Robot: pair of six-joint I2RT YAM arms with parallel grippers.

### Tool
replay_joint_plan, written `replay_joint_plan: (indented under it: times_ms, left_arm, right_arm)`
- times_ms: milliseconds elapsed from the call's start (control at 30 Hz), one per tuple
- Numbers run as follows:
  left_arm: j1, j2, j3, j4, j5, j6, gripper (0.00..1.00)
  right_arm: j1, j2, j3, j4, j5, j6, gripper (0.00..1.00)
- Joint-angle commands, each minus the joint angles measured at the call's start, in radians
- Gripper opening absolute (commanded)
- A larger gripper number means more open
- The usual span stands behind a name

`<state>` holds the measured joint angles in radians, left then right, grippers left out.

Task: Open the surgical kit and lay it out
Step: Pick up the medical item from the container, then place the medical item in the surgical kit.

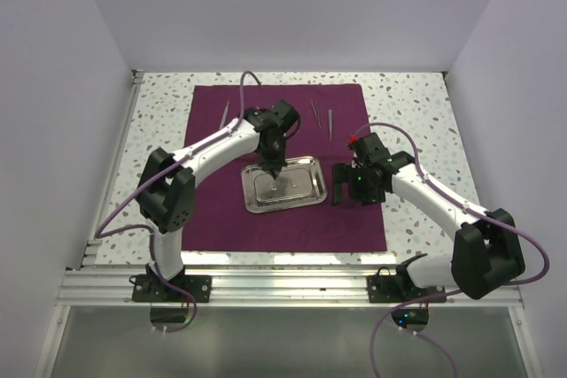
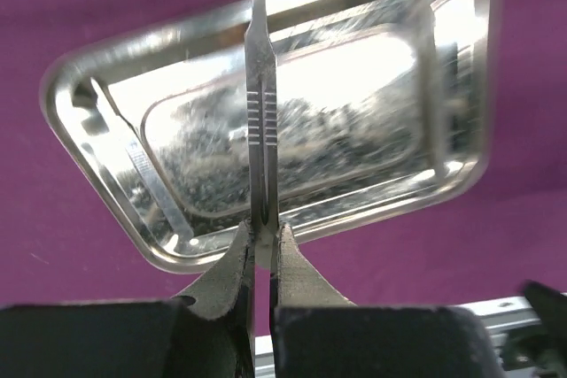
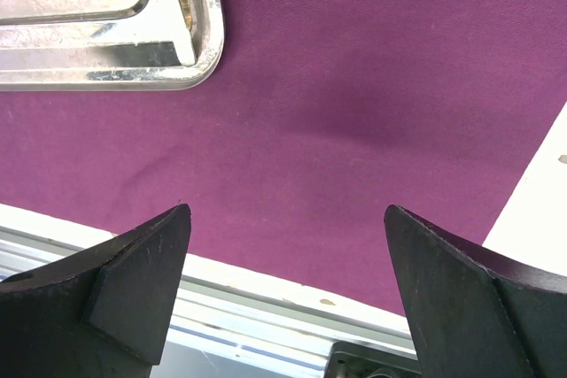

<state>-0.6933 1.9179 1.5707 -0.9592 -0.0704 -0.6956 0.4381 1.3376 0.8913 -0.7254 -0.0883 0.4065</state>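
The kit's dark purple cloth [image 1: 213, 210] lies spread flat on the table. The shiny steel tray [image 1: 252, 205] sits on its middle. My left gripper [image 1: 272, 168] hangs over the tray, shut on one end of a thin, flat silver instrument [image 2: 262, 104] with a ribbed grip. In the left wrist view the instrument runs from the left gripper [image 2: 263, 229] across the tray [image 2: 71, 143] and out of the top of the frame. My right gripper [image 1: 353, 192] stands open just right of the tray, low over bare cloth [image 3: 354, 86], with nothing between its fingers [image 3: 133, 281].
Three thin silver instruments lie on the back part of the cloth: one on the left [image 1: 225, 112] and two on the right [image 1: 316, 112] [image 1: 330, 123]. A speckled tabletop [image 1: 416, 104] surrounds the cloth. White walls enclose three sides. An aluminium rail [image 1: 292, 285] runs along the near edge.
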Motion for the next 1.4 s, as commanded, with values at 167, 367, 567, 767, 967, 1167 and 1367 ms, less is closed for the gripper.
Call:
replay_joint_plan:
  times_ms: [167,367,567,767,967,1167,1367]
  left_arm:
    - [0.136,0.009,0.253,-0.101,-0.103,0.169,0.0]
    - [0.258,0.093,0.353,0.003,-0.13,0.293,0.0]
    - [0.319,0.266,0.504,0.053,-0.161,0.399,0.0]
    - [0.359,0.388,0.594,0.069,-0.252,0.462,0.0]
    - [0.42,0.38,0.514,0.118,-0.279,0.485,0.0]
    - [0.445,0.372,0.468,0.14,-0.286,0.504,0.07]
    - [0.445,0.377,0.468,0.134,-0.275,0.487,0.57]
  right_arm:
    - [-0.007,0.008,0.018,0.0,0.027,-0.015,0.95]
    - [-0.01,0.012,0.018,-0.011,0.035,-0.021,0.95]
    - [-0.012,0.031,0.032,-0.028,0.035,-0.028,0.95]
    - [-0.013,0.044,0.047,-0.048,0.038,-0.029,0.95]
    - [-0.012,0.063,0.058,-0.054,0.041,-0.032,0.95]
    - [-0.013,0.087,0.078,-0.049,0.033,-0.031,0.95]
    - [-0.013,0.104,0.098,-0.045,0.021,-0.023,0.95]
